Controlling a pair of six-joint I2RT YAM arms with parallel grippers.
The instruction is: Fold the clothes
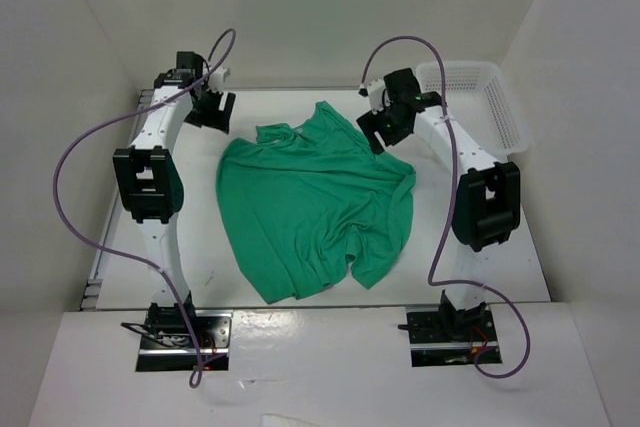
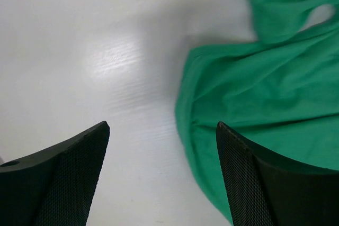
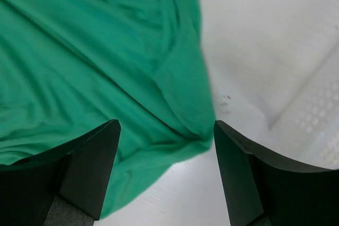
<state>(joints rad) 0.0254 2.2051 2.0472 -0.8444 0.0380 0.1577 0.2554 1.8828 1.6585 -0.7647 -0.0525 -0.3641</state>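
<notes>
The clothes, a plain green T-shirt [image 1: 310,202], lie loosely crumpled on the white table, wrinkled and partly doubled over. My left gripper [image 1: 212,109] hovers open at the far left, just off the shirt's upper left edge. In the left wrist view the green cloth [image 2: 265,93] fills the right side and bare table lies between the fingers of the left gripper [image 2: 161,136]. My right gripper [image 1: 385,125] hangs open over the shirt's upper right edge. In the right wrist view a green hem corner [image 3: 132,78] lies below the right gripper [image 3: 167,130], not gripped.
A white mesh basket [image 1: 478,99] stands at the far right, close behind the right arm. White walls enclose the table on three sides. Purple cables loop off both arms.
</notes>
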